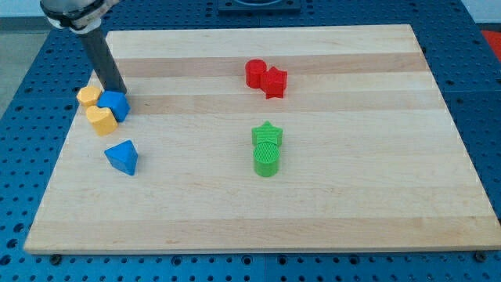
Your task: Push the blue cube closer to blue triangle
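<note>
Slanting down from the view's top left, the dark rod (100, 59) that serves as this arm's hand has no jaws to spread or press together; it is a single bare stick, pinching nothing. Its lower end, my tip (119, 91), rests on the wooden board (329, 211) just at the upper edge of the blue cube (115, 104), touching it or very nearly so; which of the two cannot be told from this angle. The blue cube sits near the board's left edge, wedged against two yellow blocks: one yellow block (88, 96) on its left and another yellow block (101, 120) just below it, both in contact with the cube. Lower down and apart from that cluster lies the blue triangle (123, 156), with a strip of bare wood between it and the cube. Toward the board's upper middle, a red block (255, 73) and a red star (274, 81) sit pressed together. Well below them, a green star (267, 134) touches a green block (267, 160). Around the board runs a blue perforated table (23, 141).
</note>
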`<state>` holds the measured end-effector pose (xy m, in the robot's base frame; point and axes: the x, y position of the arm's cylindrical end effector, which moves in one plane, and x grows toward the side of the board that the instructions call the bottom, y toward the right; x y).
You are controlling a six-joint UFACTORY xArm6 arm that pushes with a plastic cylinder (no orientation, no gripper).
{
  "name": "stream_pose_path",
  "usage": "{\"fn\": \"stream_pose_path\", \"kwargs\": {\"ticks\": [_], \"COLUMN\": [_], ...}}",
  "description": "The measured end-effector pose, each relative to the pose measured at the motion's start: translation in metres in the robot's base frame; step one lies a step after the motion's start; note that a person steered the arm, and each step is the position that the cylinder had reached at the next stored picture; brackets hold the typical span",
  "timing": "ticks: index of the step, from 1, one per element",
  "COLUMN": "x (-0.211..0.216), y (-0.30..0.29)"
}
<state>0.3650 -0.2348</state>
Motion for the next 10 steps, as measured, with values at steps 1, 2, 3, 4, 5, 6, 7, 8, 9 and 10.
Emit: {"fn": "stream_pose_path", "kwargs": {"ticks": [1,2,3,4,5,6,7,8,9,10], "x": [0.016,0.039,0.048,0.022,-0.008,-0.018,-0.018,-0.017,-0.016,-0.014], "y": [0.029,0.067,0.083,0.089,0.087,0.075,0.059,0.048,0.045,0.044]}}
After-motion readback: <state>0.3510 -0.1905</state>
